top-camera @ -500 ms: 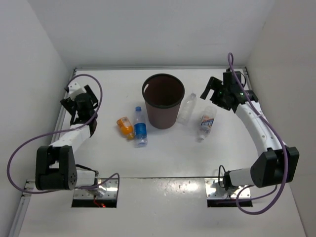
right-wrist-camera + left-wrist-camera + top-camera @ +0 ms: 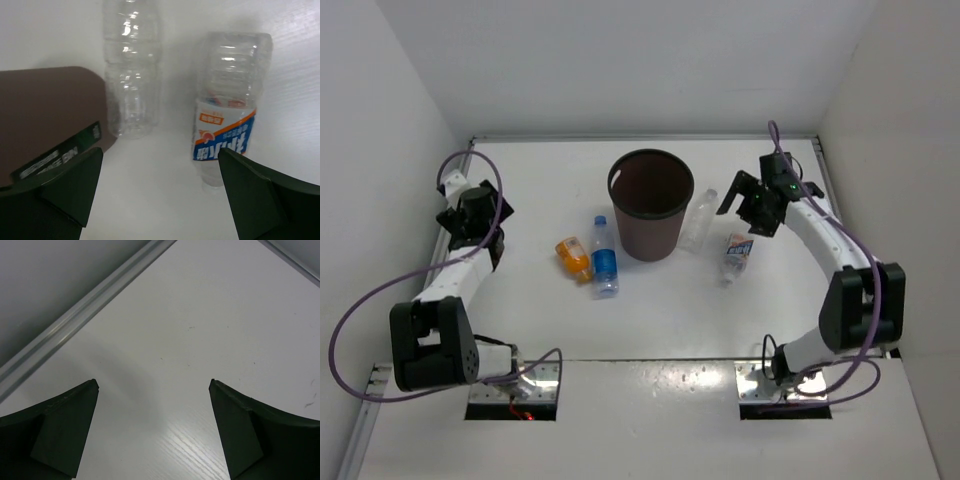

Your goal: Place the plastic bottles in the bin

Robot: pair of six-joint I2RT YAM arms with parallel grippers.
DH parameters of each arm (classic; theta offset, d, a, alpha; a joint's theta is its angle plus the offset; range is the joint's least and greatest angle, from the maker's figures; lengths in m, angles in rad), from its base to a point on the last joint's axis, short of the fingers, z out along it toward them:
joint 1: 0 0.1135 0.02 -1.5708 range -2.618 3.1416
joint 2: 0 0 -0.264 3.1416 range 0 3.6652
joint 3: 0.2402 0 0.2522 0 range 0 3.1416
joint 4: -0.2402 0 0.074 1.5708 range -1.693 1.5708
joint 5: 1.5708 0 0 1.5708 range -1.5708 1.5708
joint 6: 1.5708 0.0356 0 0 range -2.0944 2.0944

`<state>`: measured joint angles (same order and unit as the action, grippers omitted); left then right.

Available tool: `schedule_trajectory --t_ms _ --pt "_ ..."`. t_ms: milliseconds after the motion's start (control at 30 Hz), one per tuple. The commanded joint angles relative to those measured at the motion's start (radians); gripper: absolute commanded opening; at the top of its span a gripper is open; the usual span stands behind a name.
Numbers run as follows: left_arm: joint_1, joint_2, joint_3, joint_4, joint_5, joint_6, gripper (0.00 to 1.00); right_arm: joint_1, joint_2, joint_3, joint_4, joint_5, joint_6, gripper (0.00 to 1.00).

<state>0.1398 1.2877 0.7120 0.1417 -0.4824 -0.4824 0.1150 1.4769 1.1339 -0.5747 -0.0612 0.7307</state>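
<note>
Top external view: on the white bench the brown bin stands upright in the middle, with all four bottles lying outside it.

The right arm has come down a little in the last half second. Its tool now hangs over the far end of the labelled bottle, jaws apart and holding nothing. I'd say this is the approach for a first pick. The left arm has come down slightly near the left wall. Its tool is also spread, with only bare bench between the fingers in its wrist view.

The labelled bottle lies on its side just right of the bin. Its long axis runs near to far, slightly slanted, and the narrow cap end seems to point at the near edge. The clear bottle lies between it and the bin, roughly parallel, cap away. Left of the bin lie the blue bottle and the stubby orange one.
</note>
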Motion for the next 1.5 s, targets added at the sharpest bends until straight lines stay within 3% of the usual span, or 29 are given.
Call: schedule_trajectory --t_ms 0,300,533,667,833,1033,1267,1467 --pt "0.026 0.002 -0.002 0.005 0.027 -0.054 1.0 -0.015 0.071 0.067 -0.06 0.079 0.061 1.0" --pt "0.076 0.087 0.026 0.042 0.059 -0.055 1.0 -0.035 0.377 0.273 -0.276 0.221 0.049 1.0" --pt "0.191 0.117 0.026 0.033 0.143 -0.055 1.0 -0.035 0.453 0.262 -0.252 0.221 0.049 1.0" --pt "0.202 0.137 0.046 0.033 0.165 -0.064 1.0 -0.035 0.471 0.228 -0.237 0.221 0.058 1.0" --pt "0.202 0.137 0.037 0.065 0.206 -0.074 1.0 -0.035 0.513 0.208 -0.237 0.199 0.049 0.77" --pt "0.202 0.137 0.003 0.076 0.226 -0.074 1.0 -0.044 0.534 0.184 -0.211 0.176 0.03 0.71" --pt "0.202 0.128 -0.017 0.104 0.257 -0.064 1.0 -0.055 0.479 0.148 -0.177 0.156 0.03 0.55" --pt "0.202 0.128 -0.026 0.144 0.311 -0.064 1.0 -0.064 0.347 0.3 -0.224 0.181 0.019 0.4"
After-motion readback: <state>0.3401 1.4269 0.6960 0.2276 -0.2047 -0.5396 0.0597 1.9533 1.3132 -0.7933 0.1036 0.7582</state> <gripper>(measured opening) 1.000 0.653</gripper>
